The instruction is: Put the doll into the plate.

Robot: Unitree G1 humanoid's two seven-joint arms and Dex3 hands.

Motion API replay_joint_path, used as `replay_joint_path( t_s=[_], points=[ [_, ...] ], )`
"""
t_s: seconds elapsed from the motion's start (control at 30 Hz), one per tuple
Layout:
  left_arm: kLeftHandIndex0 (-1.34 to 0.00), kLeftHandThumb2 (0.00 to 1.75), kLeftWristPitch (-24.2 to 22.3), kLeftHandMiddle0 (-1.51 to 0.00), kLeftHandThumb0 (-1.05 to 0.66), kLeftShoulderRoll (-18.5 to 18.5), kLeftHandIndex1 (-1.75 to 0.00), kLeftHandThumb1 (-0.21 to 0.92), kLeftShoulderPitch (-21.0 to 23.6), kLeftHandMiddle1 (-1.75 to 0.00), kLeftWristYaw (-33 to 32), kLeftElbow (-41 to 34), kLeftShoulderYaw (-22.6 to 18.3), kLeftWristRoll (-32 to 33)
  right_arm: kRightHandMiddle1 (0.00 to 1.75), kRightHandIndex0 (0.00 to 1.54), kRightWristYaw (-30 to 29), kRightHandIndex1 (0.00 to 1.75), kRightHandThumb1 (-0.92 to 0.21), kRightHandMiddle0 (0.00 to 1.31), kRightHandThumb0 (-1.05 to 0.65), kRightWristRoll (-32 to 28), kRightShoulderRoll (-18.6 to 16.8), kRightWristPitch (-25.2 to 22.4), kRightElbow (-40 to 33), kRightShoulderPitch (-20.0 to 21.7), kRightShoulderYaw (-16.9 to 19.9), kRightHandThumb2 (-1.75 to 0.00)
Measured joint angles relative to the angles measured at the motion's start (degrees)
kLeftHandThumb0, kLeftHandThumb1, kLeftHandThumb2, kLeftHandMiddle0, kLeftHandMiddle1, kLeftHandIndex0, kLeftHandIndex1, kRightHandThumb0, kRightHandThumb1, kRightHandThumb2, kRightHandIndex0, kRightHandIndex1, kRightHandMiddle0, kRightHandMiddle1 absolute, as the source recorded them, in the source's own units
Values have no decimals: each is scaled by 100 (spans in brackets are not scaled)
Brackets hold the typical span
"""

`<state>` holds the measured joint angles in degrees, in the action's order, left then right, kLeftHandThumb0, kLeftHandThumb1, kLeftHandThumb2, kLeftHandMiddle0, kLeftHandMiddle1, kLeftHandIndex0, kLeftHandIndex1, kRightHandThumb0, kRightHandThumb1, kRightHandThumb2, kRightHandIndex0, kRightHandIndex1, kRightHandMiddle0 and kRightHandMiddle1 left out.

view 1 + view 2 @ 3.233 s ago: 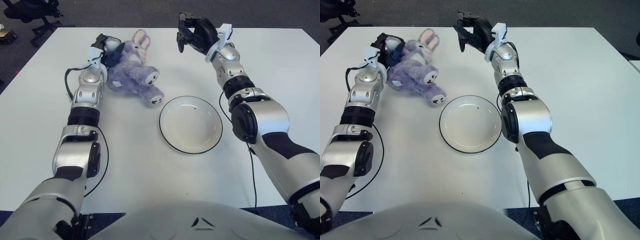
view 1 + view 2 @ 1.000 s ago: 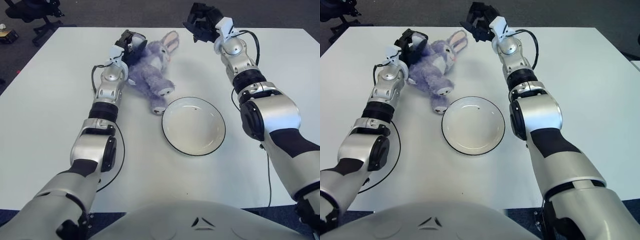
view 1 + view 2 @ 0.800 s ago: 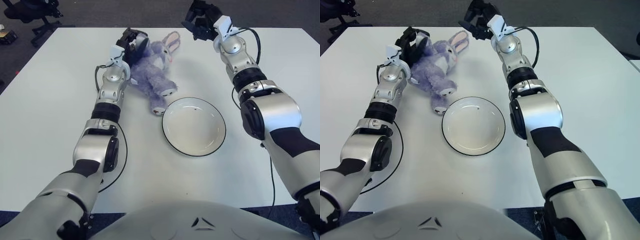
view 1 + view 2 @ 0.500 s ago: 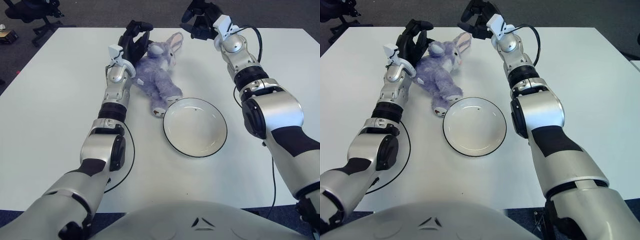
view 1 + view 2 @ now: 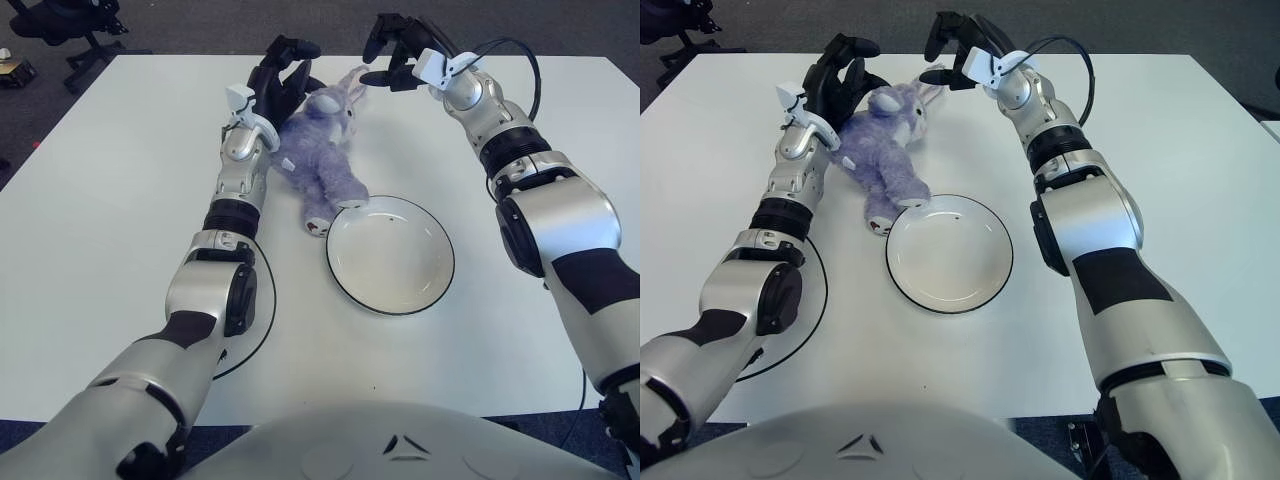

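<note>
At the upper middle of the frame, my left hand (image 5: 278, 82) had its fingers spread against the left side of the doll (image 5: 322, 147), gripping nothing. My right hand (image 5: 398, 48), fingers apart and curved, hovered just above the doll's ears. The purple doll lay on the white table (image 5: 100, 220), one foot touching the rim of the plate (image 5: 390, 250) at centre frame.

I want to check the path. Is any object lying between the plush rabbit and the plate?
Nothing visible does. The plush rabbit lies just beyond the plate, one foot at its rim. The left hand and right hand flank its head.
</note>
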<state>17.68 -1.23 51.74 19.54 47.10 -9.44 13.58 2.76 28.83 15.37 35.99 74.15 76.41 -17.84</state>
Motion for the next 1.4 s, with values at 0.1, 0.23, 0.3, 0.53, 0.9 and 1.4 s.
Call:
replay_joint_path(
  t_s=[0.1, 0.23, 0.3, 0.53, 0.9, 1.4],
  points=[
    [-39, 29, 11, -59, -1, 18, -132, 89, 38, -140, 45, 46, -17, 28, 61, 68, 41, 21, -84, 40, -37, 5, 0, 53, 8, 8, -33, -1],
    [-43, 41, 20, -61, -1, 20, -131, 81, 72, -140, 113, 117, -65, 93, 43, 67, 312, 11, -83, 39, -38, 37, 47, 86, 37, 52, -133, 0],
    [-44, 46, 23, -62, -1, 18, -131, 78, 109, -140, 181, 185, -95, 151, 35, 68, 728, 7, -82, 41, -38, 121, 109, 110, 76, 126, -249, 0],
    [-45, 51, 86, -62, -1, 18, -130, 74, 218, -142, 292, 348, -164, 179, 26, 69, 1182, 2, -82, 43, -39, 135, 139, 118, 122, 162, -345, 0],
    [-47, 54, 118, -64, -1, 18, -128, 72, 252, -141, 328, 402, -178, 171, 6, 89, -473, 27, -92, 65, -59, 1333, 191, 671, 150, 171, -1368, -9],
    [-48, 54, 127, -65, -1, -94, -127, 71, 214, -142, 337, 453, -193, 170, 0, 85, -4023, 6, -92, 57, -68, 3531, 311, 1004, 337, 336, -3325, -15]
  ],
)
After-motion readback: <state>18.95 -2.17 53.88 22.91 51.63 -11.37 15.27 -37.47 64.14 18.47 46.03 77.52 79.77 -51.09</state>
